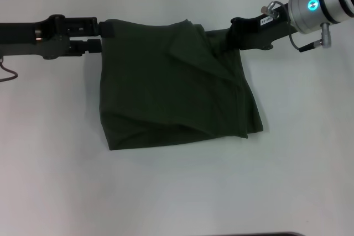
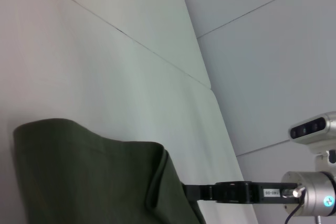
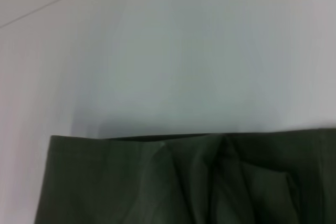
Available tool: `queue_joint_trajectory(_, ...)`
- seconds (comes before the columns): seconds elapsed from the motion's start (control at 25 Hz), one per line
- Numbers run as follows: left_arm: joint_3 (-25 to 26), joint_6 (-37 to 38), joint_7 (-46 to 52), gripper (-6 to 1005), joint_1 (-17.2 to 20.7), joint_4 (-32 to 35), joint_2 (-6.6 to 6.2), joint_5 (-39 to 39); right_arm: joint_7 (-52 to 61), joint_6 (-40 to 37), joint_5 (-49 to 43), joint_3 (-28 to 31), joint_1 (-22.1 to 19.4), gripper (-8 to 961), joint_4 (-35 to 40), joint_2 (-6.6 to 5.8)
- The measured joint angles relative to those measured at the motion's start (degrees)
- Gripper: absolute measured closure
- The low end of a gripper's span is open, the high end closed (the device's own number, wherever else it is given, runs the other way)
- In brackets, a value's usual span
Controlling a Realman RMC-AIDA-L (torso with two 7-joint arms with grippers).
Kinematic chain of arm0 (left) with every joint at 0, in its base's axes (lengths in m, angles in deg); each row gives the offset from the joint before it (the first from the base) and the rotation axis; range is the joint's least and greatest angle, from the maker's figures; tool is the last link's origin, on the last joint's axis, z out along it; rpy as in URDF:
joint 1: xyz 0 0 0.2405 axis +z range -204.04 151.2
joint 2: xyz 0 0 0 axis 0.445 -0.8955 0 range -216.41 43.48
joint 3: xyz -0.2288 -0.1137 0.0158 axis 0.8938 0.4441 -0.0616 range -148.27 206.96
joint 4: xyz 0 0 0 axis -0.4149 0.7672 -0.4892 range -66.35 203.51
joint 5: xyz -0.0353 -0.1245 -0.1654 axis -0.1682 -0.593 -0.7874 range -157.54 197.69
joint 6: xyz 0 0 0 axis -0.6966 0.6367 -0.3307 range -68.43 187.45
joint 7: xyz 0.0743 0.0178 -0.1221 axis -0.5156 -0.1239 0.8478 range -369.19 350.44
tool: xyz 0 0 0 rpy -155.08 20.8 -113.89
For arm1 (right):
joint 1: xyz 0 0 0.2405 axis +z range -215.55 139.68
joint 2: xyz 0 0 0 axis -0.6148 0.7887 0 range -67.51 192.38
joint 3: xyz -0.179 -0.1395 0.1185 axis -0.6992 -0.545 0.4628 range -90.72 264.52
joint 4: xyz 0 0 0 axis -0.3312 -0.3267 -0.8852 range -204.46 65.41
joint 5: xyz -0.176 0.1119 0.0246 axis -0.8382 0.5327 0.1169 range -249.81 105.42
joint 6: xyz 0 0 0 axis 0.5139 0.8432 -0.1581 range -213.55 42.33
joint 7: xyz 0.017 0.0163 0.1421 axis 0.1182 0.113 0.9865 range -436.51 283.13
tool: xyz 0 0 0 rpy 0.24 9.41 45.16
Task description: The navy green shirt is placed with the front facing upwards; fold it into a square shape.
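Navy green shirt hangs folded mid-frame in the head view, left gripper open at the top left corner and right gripper at the top right corner. Left wrist view: shirt lower left. Right wrist view: shirt along the bottom.

The navy green shirt shows only plain cloth in the head view; its lettering, collar and label are folded out of sight. The left claw is open at one of the shirt's upper corners; the tips of the right claw are buried at the other, so whether they pinch the cloth cannot be told. Both arms run off the picture's sides. In the right wrist view the shirt is blurred and cut off at the edge, with no claw showing.
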Motion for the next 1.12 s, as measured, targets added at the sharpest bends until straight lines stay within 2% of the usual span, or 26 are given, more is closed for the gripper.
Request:
queue_joint_trajectory(0.48,0.07,-0.02,0.00,270,0.11,0.00,-0.09,0.00,1.53,-7.19,-0.09,2.09,-2.63,949,5.62,-1.68)
queue_joint_trajectory(0.68,0.05,-0.10,0.00,270,-0.10,0.00,-0.07,0.00,1.83,-4.91,-0.19,2.12,-4.01,949,5.12,-2.18)
queue_joint_trajectory(0.92,-0.15,-0.16,0.00,269,-0.37,0.00,0.02,0.05,1.84,-0.27,0.04,2.20,-4.44,950,4.79,-1.65)
queue_joint_trajectory(1.12,-0.10,-0.17,0.00,269,0.03,-0.01,0.07,0.09,1.84,-0.48,-0.17,2.11,-3.96,945,4.23,-2.00)
